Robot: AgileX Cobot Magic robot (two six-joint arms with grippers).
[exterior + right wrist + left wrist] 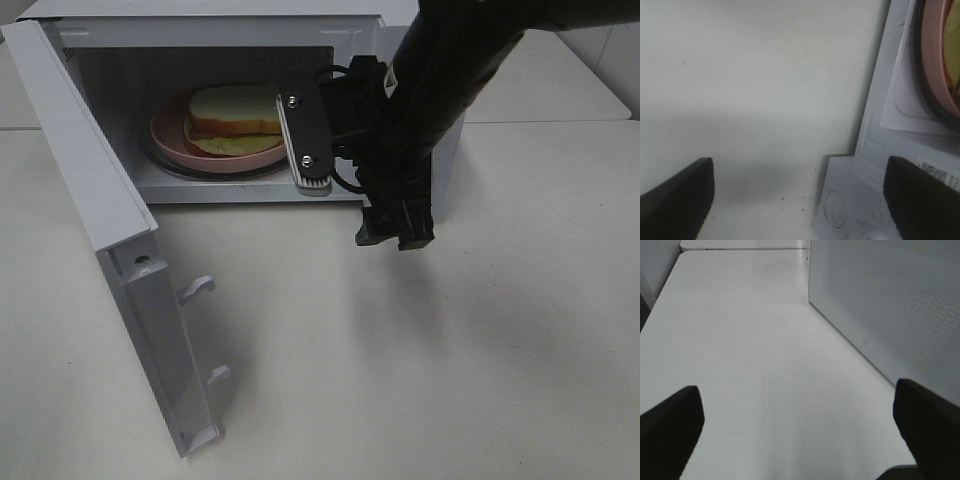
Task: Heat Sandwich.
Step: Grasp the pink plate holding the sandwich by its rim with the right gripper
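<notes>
The sandwich (pixel 235 118), pale bread with a yellowish filling, lies on a round pink plate (pixel 170 140) inside the open white microwave (pixel 200 185). My right gripper (pixel 350 190) hangs just outside the oven's mouth at its right side, jaws wide open and empty, one white-padded finger (pixel 305 150) close to the plate's right rim. In the right wrist view the gripper (pixel 800 195) straddles the microwave's front lower edge (pixel 875 150), with the plate (pixel 935 75) and a sliver of sandwich (pixel 956 50) beyond. The left gripper (pixel 800 435) shows only in its wrist view, open over bare table.
The microwave door (pixel 90 180) swings out to the front left, its latch hooks (pixel 198 288) sticking out over the white table (pixel 420 360). A white dotted panel (pixel 890 305) of the microwave stands beside the left gripper.
</notes>
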